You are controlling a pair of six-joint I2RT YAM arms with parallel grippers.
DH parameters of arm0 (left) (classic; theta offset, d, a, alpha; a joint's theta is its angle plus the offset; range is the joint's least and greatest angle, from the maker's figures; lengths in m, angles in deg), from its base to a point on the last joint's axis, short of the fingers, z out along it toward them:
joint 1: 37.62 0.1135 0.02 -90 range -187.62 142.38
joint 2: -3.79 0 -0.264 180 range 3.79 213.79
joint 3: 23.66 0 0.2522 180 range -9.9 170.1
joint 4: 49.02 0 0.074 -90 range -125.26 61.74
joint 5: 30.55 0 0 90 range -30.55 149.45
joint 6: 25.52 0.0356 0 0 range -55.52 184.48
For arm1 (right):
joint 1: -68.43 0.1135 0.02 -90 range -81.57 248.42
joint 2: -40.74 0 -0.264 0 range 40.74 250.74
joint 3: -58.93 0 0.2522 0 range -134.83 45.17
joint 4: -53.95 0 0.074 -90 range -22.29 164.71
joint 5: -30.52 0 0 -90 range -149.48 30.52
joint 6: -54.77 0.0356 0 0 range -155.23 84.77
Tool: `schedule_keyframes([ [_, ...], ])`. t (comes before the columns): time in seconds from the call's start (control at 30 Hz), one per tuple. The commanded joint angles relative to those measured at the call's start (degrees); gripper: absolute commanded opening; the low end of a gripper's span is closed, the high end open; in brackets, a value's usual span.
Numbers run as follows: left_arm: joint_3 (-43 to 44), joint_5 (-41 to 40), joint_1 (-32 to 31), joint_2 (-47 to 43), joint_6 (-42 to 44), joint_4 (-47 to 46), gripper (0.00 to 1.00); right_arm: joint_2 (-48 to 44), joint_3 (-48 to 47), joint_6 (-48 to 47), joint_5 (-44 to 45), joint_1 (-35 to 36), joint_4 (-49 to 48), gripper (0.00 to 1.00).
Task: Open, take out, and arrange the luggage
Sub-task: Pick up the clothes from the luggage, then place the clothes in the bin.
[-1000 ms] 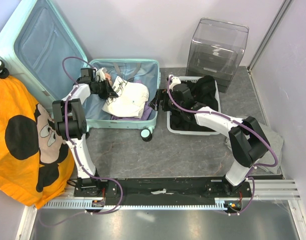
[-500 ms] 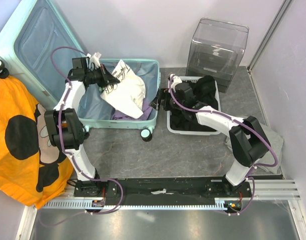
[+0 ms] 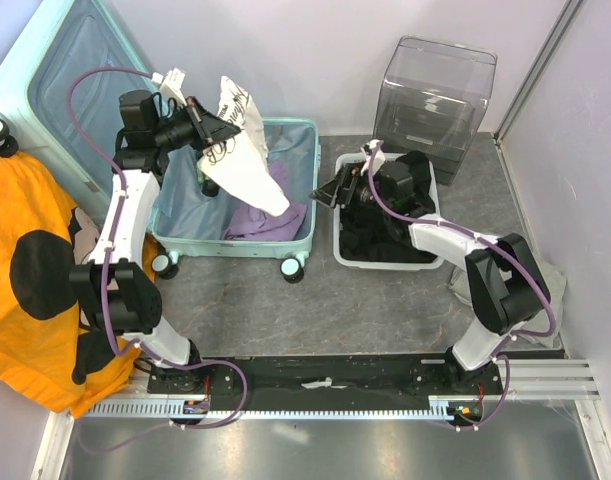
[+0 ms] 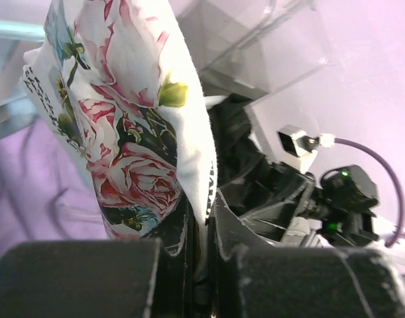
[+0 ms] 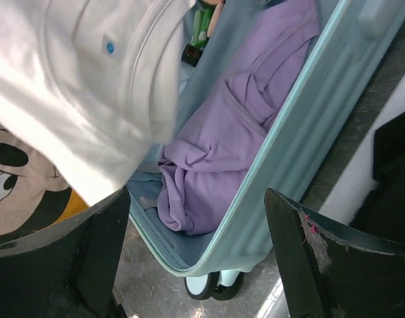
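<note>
- Luggage (image 3: 230, 246): lies open at centre-left of the top view, lid leaning back toward the upper left corner, tub facing up
- left gripper (image 3: 207, 128): clenched on a white floral-print garment (image 3: 247, 165); wrist view shows a thin fold pinched between the jaws; cloth hangs above the tub's back-left part; cannot tell whether its lower hem is clear of the purple garment (image 3: 267, 215) inside
- right gripper (image 3: 335, 190): jaws spread, holding nothing, hovering between the tub's right wall and the white plastic bin (image 3: 385, 266) of black clothes
- Step in hand (judgement): taking out the white garment; purple item not yet removed, so unpacking looks partway done
- To do it well: raise until the hem clears the rim before any sideways travel, else it may drag the purple garment or catch the zipper edge; keep the pinch firm, since a thin fold can slip; move slowly to limit swing
- Placement spot cannot be told; orange Mickey-print cloth (image 3: 35, 270) lies left, bin right; free right gripper could take the hem to spread it flat
</note>
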Motion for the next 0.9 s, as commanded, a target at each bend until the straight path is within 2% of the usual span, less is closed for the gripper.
schedule_keyframes([
  [0.0, 0.25, -1.09, -4.9, -4.94, -5.01, -5.89, 0.02, -5.49, 0.23, -0.19, -0.4, -3.52, -2.04, 0.9],
  [0.1, 0.6, -2.93, -9.21, -5.91, -6.41, -8.17, 0.01, -9.27, -0.39, -3.43, 3.64, -6.68, 3.93, 0.9],
  [0.37, 1.22, -8.47, -22.12, -4.42, -10.19, -15.56, 0.02, -24.47, -2.67, -17.41, 37.26, -10.9, 20.99, 0.91],
  [0.47, 1.22, -11.55, -27.48, -1.87, -11.6, -20.21, 0.02, -27.73, -3.9, -20.58, 43.1, -11.52, 23.81, 0.93],
  [0.57, 2.27, -13.49, -32.49, 3.04, -15.37, -27.33, 0.01, -30.37, -3.91, -21.2, 44.7, -12.05, 23.9, 0.95],
  [0.67, 7.88, -15.07, -37.5, 10.24, -17.4, -30.24, 0.01, -32.04, -3.99, -21.11, 44.53, -12.05, 23.9, 0.96],
  [0.87, 24.14, -15.95, -43.32, 25.69, -20.92, -32.44, 0.01, -33.8, -3.29, -21.37, 43.21, -12.05, 26.01, 0.96],
])
